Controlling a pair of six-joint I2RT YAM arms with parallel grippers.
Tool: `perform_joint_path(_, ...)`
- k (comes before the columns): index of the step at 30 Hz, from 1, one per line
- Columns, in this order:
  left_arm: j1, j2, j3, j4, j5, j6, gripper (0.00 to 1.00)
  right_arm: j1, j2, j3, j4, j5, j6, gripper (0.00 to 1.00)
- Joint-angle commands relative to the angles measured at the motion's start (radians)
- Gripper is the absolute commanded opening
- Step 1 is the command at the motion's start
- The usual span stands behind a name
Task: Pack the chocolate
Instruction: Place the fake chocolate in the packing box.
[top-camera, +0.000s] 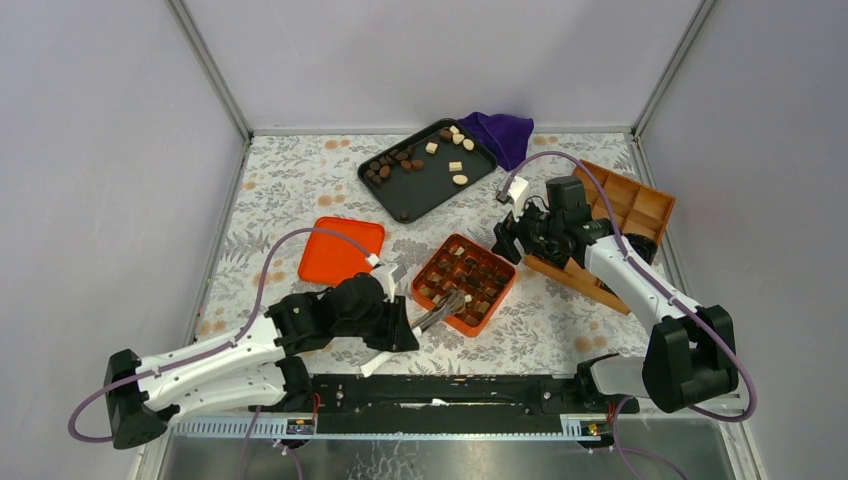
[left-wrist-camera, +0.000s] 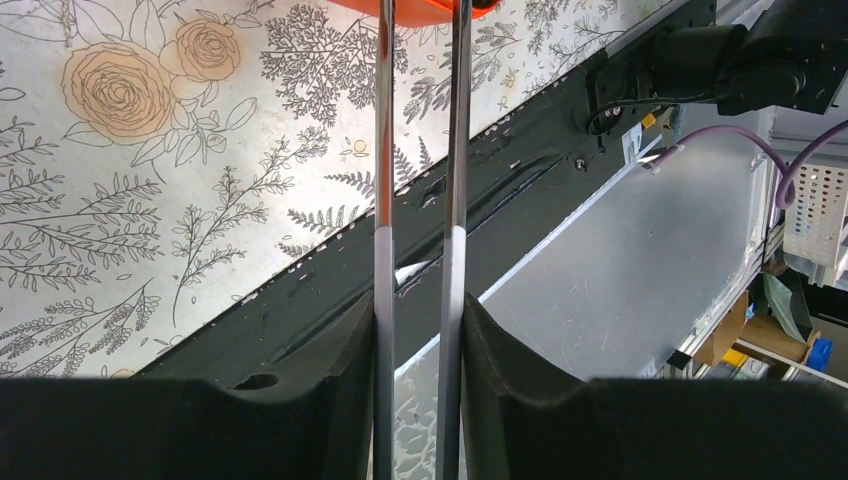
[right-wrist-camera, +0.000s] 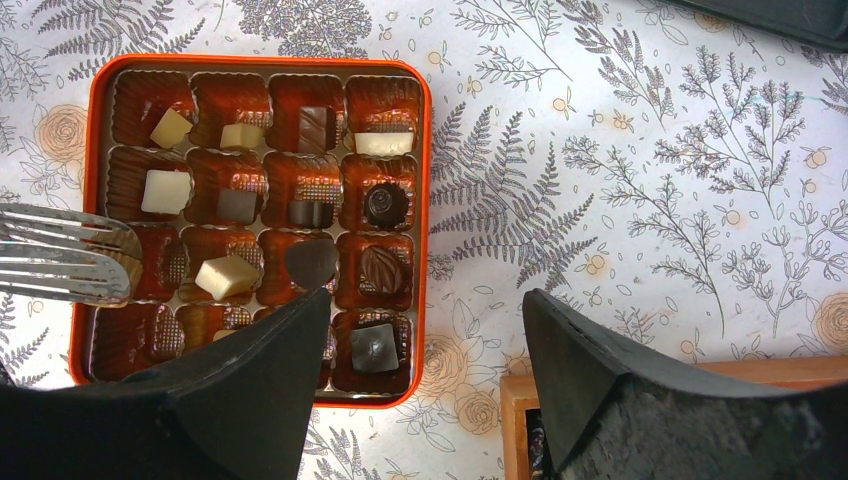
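Top view: left gripper was clamped partway shut on the tongs, tips over the orange box, long axis running up-right. Loose chocolate sat on the black tray beyond the box, well apart from the tips. The right gripper was nearer that tray.
Left wrist: both tong arms were pinched between the pads.
Right wrist: right jaws stood wide and empty over the box's edge. Tong tips sat at a left cell, load indiscernible. Many cells were filled.

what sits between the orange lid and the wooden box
In the top view, the orange box of chocolates, tongs reaching over it; the open right gripper hovers just past it.
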Motion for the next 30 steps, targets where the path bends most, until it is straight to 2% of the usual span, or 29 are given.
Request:
perform_joint_path(1,-0.007,0.018,0.056,0.066,-0.044,0.031,0.00,-0.006,0.006,0.011,0.015,-0.030,-0.012,0.78)
perform_joint_path(5,-0.007,0.034,0.057,0.052,-0.045,0.033,0.01,-0.006,0.006,0.011,0.015,-0.031,-0.011,0.78)
perform_joint_path(14,-0.007,0.045,0.074,0.018,-0.064,0.045,0.25,-0.006,0.004,0.011,0.013,-0.033,-0.012,0.78)
perform_joint_path(20,-0.007,0.066,0.088,0.009,-0.068,0.059,0.37,-0.006,0.002,0.011,0.012,-0.033,-0.014,0.78)
perform_joint_path(30,-0.007,0.078,0.117,-0.018,-0.100,0.073,0.42,-0.005,-0.002,0.011,0.010,-0.036,-0.013,0.79)
